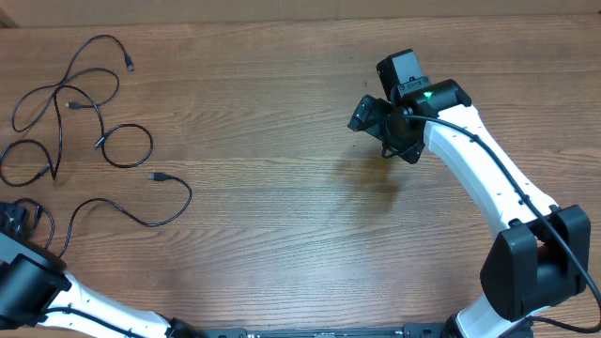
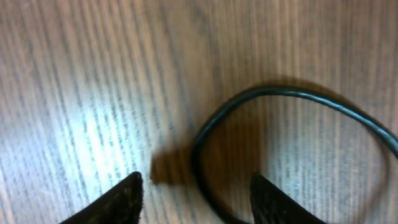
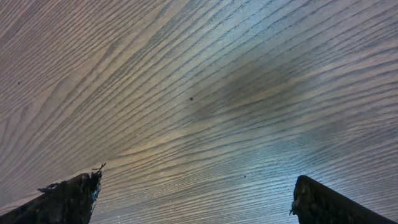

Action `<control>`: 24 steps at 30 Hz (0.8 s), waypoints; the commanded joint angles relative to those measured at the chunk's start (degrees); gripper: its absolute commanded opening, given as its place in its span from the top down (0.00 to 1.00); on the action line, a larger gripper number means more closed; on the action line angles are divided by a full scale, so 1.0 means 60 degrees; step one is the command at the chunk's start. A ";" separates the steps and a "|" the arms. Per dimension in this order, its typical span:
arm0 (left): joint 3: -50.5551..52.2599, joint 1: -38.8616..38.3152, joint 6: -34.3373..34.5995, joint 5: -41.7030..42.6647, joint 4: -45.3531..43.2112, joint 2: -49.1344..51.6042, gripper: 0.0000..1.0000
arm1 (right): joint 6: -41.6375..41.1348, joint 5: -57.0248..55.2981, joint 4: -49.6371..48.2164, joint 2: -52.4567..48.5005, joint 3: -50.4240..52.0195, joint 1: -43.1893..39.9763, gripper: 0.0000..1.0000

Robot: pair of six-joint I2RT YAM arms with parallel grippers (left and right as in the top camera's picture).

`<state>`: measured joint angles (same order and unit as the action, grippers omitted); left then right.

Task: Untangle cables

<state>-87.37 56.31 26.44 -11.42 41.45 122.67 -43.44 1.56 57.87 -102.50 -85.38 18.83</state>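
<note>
The cables (image 1: 94, 113) lie as loose curly black strands over the left part of the wooden table (image 1: 282, 216). One strand with a small plug end (image 1: 156, 176) curves down toward my left gripper (image 1: 21, 218) at the left edge. In the left wrist view a cable loop (image 2: 298, 94) rests on the wood and runs down between the fingers, close to the right finger (image 2: 273, 202). That left gripper (image 2: 196, 202) has its jaws apart and not pinching the cable. My right gripper (image 1: 368, 115) hovers at the upper right, away from the cables. In its own view the right gripper (image 3: 196, 199) is open over bare wood.
The right arm (image 1: 479, 178) stretches from the bottom right corner toward the table's middle. The left arm's white link (image 1: 84, 305) lies along the bottom left edge.
</note>
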 commanded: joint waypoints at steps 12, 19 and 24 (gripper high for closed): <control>0.0127 0.1024 0.0135 0.0433 -0.0186 0.0127 0.72 | 0.0040 0.0015 -0.0036 0.0022 -0.0011 -0.0025 0.00; 0.0127 0.1002 0.0055 0.0448 -0.0408 0.0127 0.60 | 0.0044 0.0018 -0.0055 0.0022 -0.0011 -0.0025 0.00; 0.0124 0.1031 0.0062 0.0448 -0.0306 0.0098 0.50 | 0.0040 0.0018 -0.0069 0.0022 -0.0011 -0.0025 0.00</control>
<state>-87.31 62.46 26.85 -8.99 39.20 122.69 -43.44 1.67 57.84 -102.50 -85.38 18.83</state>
